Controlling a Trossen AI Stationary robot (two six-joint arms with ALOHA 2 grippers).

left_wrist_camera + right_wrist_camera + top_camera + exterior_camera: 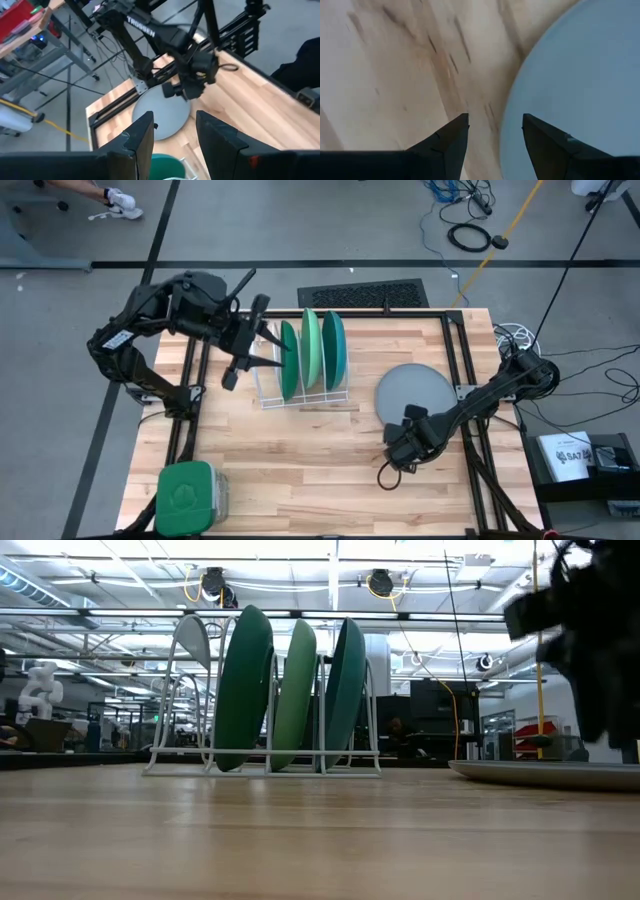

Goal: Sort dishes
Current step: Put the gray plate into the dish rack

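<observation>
hovering right tool (released) just beside grey plate rim, apart.

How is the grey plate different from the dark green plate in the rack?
The round grey plastic plate lies flat on the wooden table; the round dark green plastic plate stands on edge in the white wire rack. The grey plate sits alone, with the open right gripper low at its rim; the dark green plate stands beside two other plates, near the open left gripper. Both look like round flat plates of similar size.
</observation>
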